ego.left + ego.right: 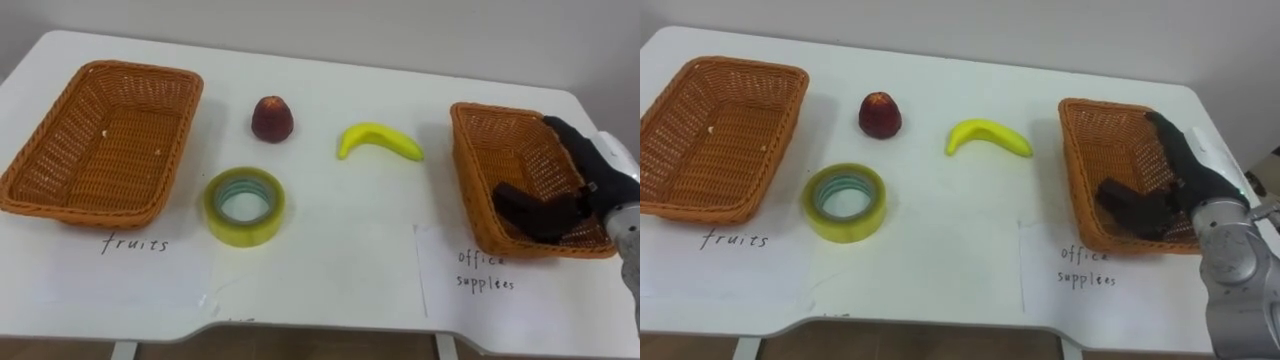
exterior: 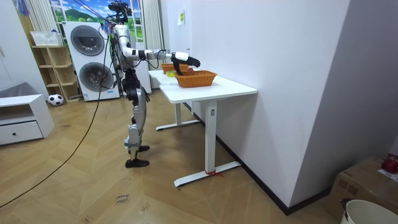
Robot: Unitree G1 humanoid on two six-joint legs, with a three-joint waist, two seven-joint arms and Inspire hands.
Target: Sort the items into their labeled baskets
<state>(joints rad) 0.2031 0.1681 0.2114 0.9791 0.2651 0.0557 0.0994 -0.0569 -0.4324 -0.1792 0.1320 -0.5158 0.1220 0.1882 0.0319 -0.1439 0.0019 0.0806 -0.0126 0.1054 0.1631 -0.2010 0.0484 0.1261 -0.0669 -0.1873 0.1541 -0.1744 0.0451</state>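
The robot's right hand [image 1: 585, 190] is hovering over the right wicker basket [image 1: 462, 150], its fingers spread loosely and holding nothing. A yellow banana [image 1: 380, 140], a dark red fruit [image 1: 272, 119] and a yellow tape roll [image 1: 262, 225] are lying on the white table [image 1: 330, 270] between this basket and the left wicker basket [image 1: 60, 207].

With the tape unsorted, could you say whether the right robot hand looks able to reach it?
Probably yes: the right robot hand is open over the office-supplies basket, and only bare table separates that basket from the tape roll.
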